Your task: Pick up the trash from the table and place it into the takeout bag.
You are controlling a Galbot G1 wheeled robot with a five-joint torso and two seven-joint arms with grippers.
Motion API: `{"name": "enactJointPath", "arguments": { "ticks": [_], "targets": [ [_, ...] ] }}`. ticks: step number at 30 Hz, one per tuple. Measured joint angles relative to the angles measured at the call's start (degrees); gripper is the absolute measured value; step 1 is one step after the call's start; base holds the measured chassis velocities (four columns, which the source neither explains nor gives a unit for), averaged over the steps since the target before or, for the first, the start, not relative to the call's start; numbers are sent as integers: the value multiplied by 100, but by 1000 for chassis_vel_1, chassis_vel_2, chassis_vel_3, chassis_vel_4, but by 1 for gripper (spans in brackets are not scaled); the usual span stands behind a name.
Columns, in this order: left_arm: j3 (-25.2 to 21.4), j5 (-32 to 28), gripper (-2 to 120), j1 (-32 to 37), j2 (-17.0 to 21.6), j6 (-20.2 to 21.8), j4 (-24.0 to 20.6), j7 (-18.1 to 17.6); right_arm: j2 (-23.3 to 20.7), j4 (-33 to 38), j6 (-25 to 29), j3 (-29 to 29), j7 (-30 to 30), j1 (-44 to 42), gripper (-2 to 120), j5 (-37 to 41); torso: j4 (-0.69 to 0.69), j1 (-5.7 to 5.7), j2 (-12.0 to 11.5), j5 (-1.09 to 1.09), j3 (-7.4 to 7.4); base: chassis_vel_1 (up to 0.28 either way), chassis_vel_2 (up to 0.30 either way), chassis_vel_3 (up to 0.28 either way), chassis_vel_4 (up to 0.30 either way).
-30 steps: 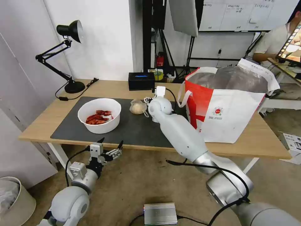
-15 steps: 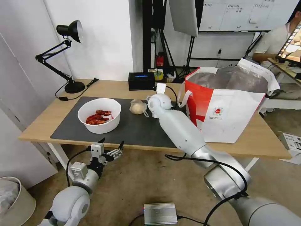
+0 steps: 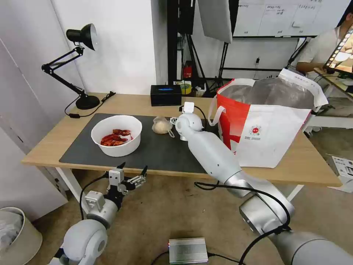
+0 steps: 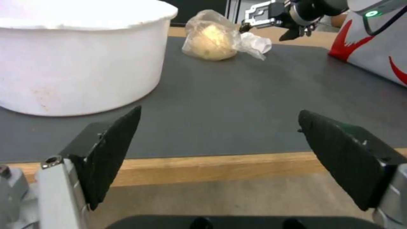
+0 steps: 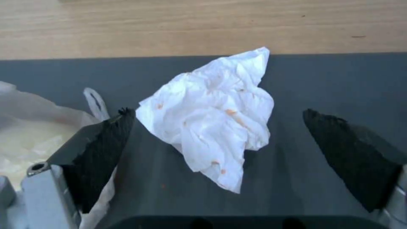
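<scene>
Right end effector (image 5: pixel 216 140) lowered, straddling tissue (image 5: pixel 214 114)

The left gripper (image 3: pixel 132 169) has stayed level (just slightly) above the table (image 3: pixel 55 147).

On the one table (image 3: pixel 110 101), with one dark grey mat (image 3: pixel 154 151): one white bowl (image 3: pixel 116 135) of red shells, one small clear bag (image 3: pixel 161 125) of beige stuff, one crumpled white tissue (image 5: pixel 216 117), one takeout bag (image 3: pixel 264 125), one black box (image 3: pixel 166 95) and one black desk lamp (image 3: pixel 75 66). Two grippers, the left gripper (image 3: pixel 132 173) and the right gripper (image 5: pixel 218 144), each with two black fingers, spread wide. One silver box (image 3: pixel 188 250) down on the floor.
</scene>
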Motion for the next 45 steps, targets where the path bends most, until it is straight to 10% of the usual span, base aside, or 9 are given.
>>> {"name": "enactJointPath", "arguments": {
  "ticks": [29, 45],
  "targets": [
    [94, 30, 100, -44, -37, -2, -14, 0, 1, -627, 16, 25, -709, 188, 99, -377, 0, 0, 0, 0, 0, 0, 0, 0, 0],
    [115, 10, 100, -93, -48, -10, -58, -18, 0, -576, -34, 40, -646, 165, 44, -335, 0, 0, 0, 0, 0, 0, 0, 0, 0]
  ]
}}
